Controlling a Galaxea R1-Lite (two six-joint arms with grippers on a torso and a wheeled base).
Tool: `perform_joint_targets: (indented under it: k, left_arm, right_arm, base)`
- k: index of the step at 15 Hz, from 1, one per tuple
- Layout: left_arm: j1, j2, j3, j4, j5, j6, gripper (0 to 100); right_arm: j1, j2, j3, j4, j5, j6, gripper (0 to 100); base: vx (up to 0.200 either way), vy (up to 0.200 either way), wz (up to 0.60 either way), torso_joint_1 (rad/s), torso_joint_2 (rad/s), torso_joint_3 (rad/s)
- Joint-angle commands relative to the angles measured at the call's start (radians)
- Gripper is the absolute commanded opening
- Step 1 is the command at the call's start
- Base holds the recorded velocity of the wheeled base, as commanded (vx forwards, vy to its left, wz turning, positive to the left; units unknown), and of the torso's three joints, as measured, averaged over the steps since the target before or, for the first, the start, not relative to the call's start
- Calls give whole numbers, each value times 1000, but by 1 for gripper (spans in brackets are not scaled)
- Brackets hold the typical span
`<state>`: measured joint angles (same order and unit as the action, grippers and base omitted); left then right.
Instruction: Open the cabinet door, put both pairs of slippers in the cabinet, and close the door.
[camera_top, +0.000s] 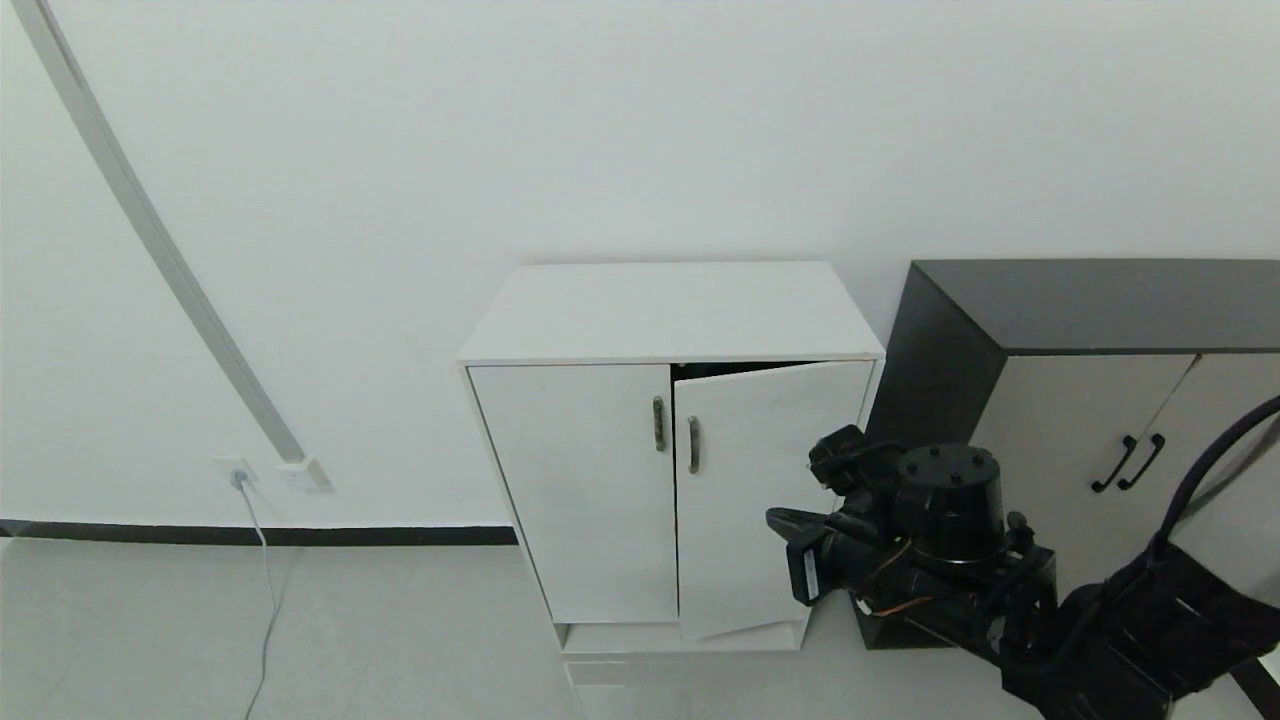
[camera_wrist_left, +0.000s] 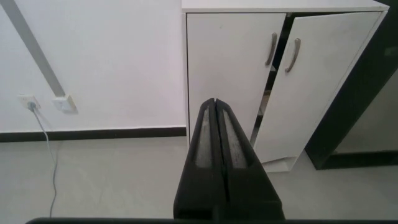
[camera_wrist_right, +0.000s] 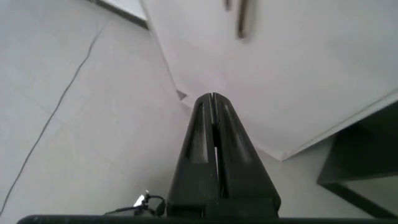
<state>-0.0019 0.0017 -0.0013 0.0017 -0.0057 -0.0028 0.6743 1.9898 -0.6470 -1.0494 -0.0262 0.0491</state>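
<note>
The white cabinet (camera_top: 670, 315) stands against the wall with its left door (camera_top: 570, 480) flush. Its right door (camera_top: 750, 470) is ajar, and a dark gap shows along its top edge. Both doors carry vertical metal handles (camera_top: 693, 445) at the middle. My right gripper (camera_top: 778, 520) is shut and empty, low in front of the ajar door, below its handle. In the right wrist view it (camera_wrist_right: 213, 96) points at the door (camera_wrist_right: 298, 68) under the handle (camera_wrist_right: 244, 22). My left gripper (camera_wrist_left: 214, 102) is shut and empty, back from the cabinet, facing the left door.
A black cabinet (camera_top: 1090, 300) with pale doors stands close to the right of the white one. On the left wall are a socket (camera_top: 235, 470) with a cable (camera_top: 265, 590) trailing to the floor, and a slanted grey conduit (camera_top: 150, 230). Open floor lies to the left.
</note>
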Motion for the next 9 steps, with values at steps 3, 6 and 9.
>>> perform_joint_targets:
  k: [3,6,9]
  left_arm:
    - [0,0,0,0,0,0,0]
    - [0,0,0,0,0,0,0]
    - [0,0,0,0,0,0,0]
  right_arm:
    - [18,78,47,-51,0,-14,0]
    - [25,76,63,-58,-1,-14,0]
    - [27,90,66,-77,-3,-14,0]
  base:
    - [0,0,0,0,0,0]
    - [67,0,0,-1,-1,1]
    - [200,0,0,-9,-2,4]
